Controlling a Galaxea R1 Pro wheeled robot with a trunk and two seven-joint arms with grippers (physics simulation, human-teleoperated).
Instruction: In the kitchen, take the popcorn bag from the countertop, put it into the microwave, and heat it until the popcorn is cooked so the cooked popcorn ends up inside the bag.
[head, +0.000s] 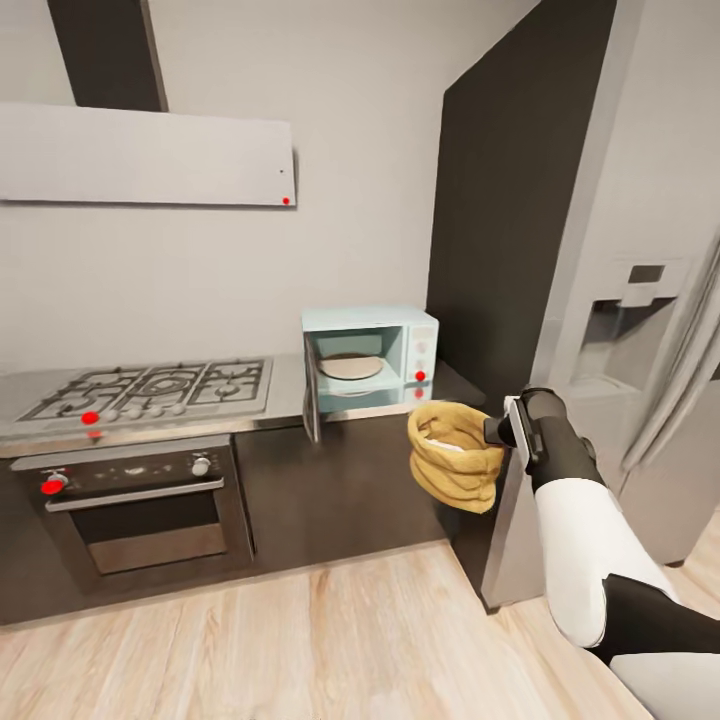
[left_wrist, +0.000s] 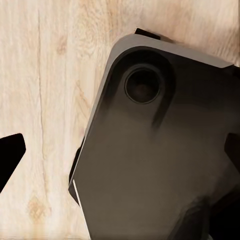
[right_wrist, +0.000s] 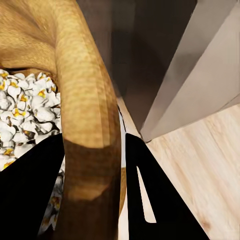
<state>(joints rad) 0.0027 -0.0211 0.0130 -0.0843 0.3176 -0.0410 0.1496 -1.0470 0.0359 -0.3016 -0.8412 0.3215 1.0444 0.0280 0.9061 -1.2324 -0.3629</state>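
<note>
Kitchen corner, wood floor (head: 300, 640). Bag (head: 455, 455) held off the bench (head: 290, 395), just short of the microwave (head: 370, 360), door swung wide, ready to receive. Right end effector (right_wrist: 92, 190) pinched on the rim, mouth kept up so popcorn (right_wrist: 25, 120) stayed in. Left end effector's state: could not tell.

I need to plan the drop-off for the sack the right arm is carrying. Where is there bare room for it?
The microwave stands open with a bare turntable plate. Bare countertop lies between the microwave and the dark side panel. The gas hob crowds the counter left of the open door. The right gripper grips the popcorn bag by its rim.
</note>
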